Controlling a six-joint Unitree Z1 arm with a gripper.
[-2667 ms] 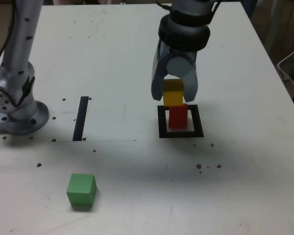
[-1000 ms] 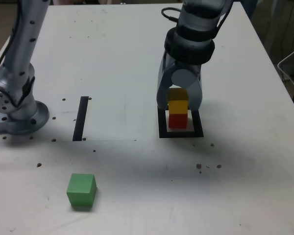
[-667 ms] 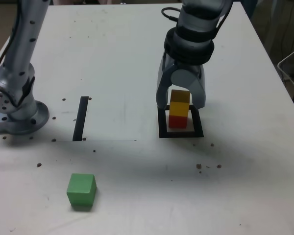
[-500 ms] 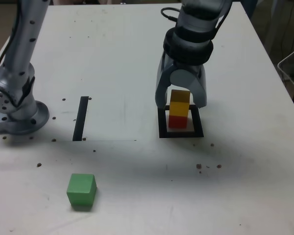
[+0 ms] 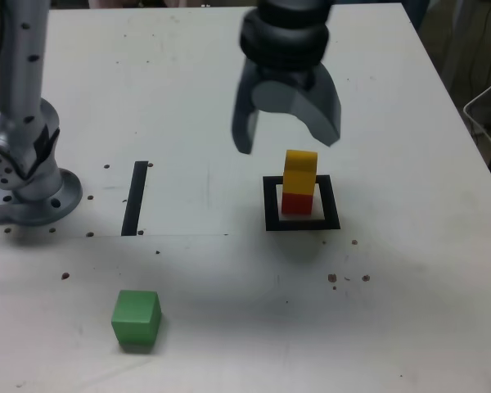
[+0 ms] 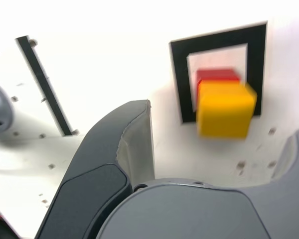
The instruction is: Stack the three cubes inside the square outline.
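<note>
Your gripper (image 5: 288, 137) hangs empty, jaws spread wide, above the square outline (image 5: 302, 225). Inside the outline, the yellow cube (image 5: 299, 169) sits atop the red cube (image 5: 295, 203); the green cube (image 5: 136, 318) lies well apart from it.

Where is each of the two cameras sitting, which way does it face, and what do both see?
Exterior view: off the arm, high at the table's near edge, looking down across it; shows the arm's base and the open gripper.
Wrist view: on the wrist, looking down past the gripper's fingers.
Shared: yellow cube on red cube inside the square outline, plus the black strip.
</note>
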